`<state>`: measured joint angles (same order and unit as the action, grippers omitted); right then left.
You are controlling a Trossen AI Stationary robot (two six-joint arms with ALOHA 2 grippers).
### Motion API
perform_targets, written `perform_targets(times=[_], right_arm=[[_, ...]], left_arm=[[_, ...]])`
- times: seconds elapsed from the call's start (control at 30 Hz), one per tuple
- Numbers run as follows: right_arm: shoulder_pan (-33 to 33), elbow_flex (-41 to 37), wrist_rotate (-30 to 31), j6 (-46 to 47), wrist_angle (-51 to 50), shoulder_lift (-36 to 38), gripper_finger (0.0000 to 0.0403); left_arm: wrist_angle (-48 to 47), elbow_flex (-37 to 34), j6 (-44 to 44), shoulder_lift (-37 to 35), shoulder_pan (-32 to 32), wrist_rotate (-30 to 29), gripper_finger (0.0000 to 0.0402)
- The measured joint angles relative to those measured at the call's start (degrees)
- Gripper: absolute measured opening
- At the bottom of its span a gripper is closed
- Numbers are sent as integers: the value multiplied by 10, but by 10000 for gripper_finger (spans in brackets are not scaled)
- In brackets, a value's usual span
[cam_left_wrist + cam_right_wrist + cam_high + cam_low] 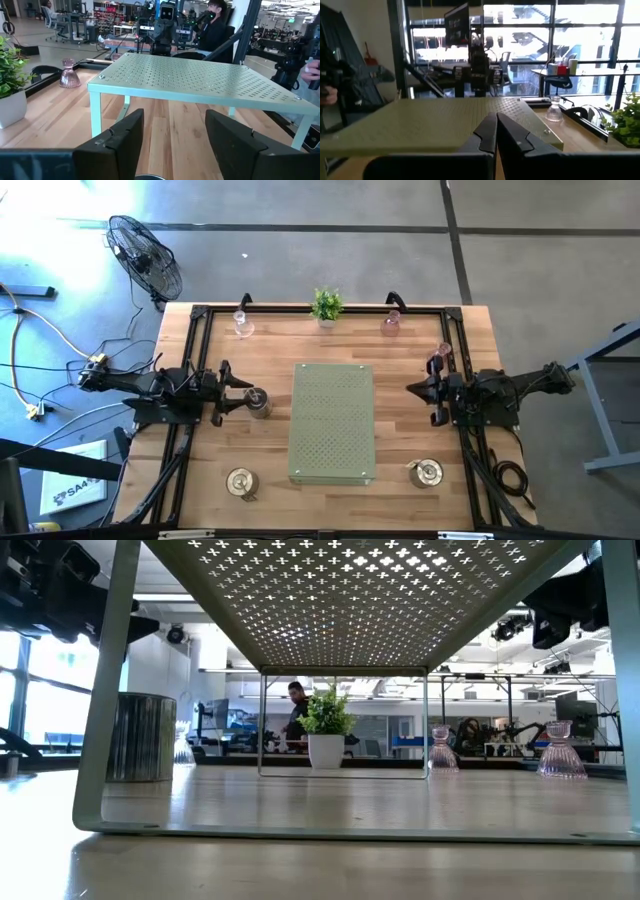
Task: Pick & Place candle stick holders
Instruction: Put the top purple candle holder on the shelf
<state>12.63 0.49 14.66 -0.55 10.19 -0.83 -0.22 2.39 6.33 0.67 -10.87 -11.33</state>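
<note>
High view: wooden table (200, 480) carries a perforated green shelf (333, 422) at centre. Left pincer (243, 392) is spread apart above a silver holder (259, 401) just left of the shelf. Right pincer (415, 388) is clenched on nothing, right of the shelf. Other holders stand apart along the table's edges.

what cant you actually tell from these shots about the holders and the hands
- Silver holder by the left hand: contact unclear from above; the left wrist view cuts it off at the bottom edge.
- Pink holder beside the right arm: partly hidden by the arm from above.
- Front silver holders: absent from the low view.
</note>
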Motion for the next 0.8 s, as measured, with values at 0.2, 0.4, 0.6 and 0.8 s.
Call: perform_targets(times=[0.2,0.4,0.6,0.8], right_arm=[[0,0,16,18,12,0,5],[0,0,78,35,-2,0,5],[0,0,116,35,-3,0,20],[0,1,133,21,4,0,86]], left_arm=[[1,0,0,0,0,0,209],[2,0,0,0,0,0,209],[2,0,23,0,0,0,209],[2,0,32,0,0,3,209]])
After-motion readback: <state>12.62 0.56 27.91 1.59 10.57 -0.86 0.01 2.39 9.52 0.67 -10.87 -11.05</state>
